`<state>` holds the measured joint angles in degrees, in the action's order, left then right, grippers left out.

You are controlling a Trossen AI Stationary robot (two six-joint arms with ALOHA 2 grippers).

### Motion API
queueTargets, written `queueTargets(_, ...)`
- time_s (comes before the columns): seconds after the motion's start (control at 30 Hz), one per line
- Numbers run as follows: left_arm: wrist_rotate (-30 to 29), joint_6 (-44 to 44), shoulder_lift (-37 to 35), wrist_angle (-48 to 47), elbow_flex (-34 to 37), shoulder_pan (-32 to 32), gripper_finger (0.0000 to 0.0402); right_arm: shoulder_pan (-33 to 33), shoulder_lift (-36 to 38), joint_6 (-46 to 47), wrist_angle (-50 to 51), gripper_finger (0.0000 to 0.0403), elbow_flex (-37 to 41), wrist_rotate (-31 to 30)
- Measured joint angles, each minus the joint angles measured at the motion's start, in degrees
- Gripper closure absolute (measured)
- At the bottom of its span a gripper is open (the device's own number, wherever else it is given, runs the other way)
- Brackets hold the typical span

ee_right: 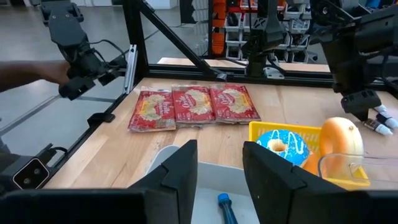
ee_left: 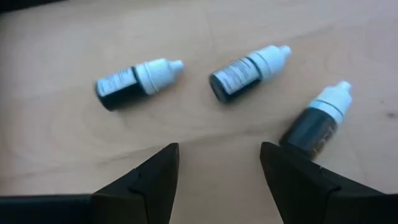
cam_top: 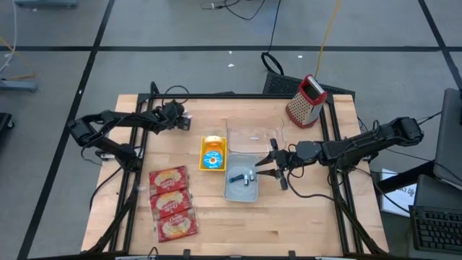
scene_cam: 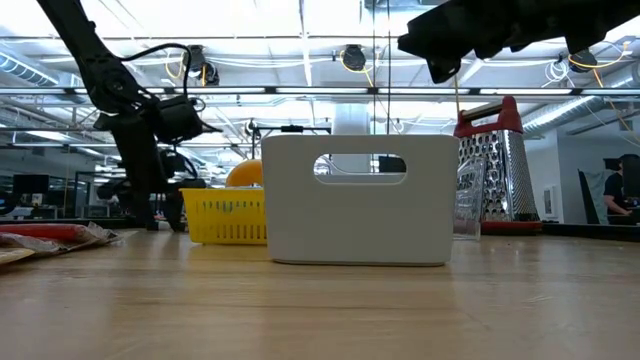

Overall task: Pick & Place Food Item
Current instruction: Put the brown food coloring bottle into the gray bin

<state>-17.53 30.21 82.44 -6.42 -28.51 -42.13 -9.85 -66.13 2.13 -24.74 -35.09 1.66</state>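
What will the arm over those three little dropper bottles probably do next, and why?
Probably it lowers a little and shifts toward one bottle. The left gripper hangs above the table with its fingers apart and empty, and the three small bottles lie on their sides just ahead of it, none between the fingers yet. The right gripper waits over the grey bin.

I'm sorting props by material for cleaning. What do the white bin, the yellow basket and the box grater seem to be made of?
White bin: likely matte moulded plastic, with smooth walls and a cut-out handle.
Yellow basket: probably plastic, judging by its slotted lattice wall.
Box grater: shiny perforated metal, apparently steel, with a red handle, possibly plastic.
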Motion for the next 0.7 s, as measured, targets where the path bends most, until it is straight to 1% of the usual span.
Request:
queueTargets(0.2, 0.9, 1.0, 0.0, 0.0, 0.0, 0.3, 0.0172, 0.0, 0.0, -0.2, 0.3, 0.0286, 0.0, 0.0)
queueTargets(0.33, 2.9, 1.0, 0.0, 0.7, 0.0, 1.5, 0.0172, 0.0, 0.0, -0.2, 0.7, 0.0286, 0.0, 0.0)
queueTargets(0.5, 4.3, 0.6, -1.9, 0.1, -0.2, 2.3, 0.0172, 0.0, 0.0, -0.2, 0.7, 0.0286, 0.0, -0.1)
queueTargets(0.7, 3.9, 0.5, -3.5, -1.4, -4.1, 3.9, 0.0172, 0.0, 0.0, -0.8, 1.1, 0.0287, 0.0, -0.1)
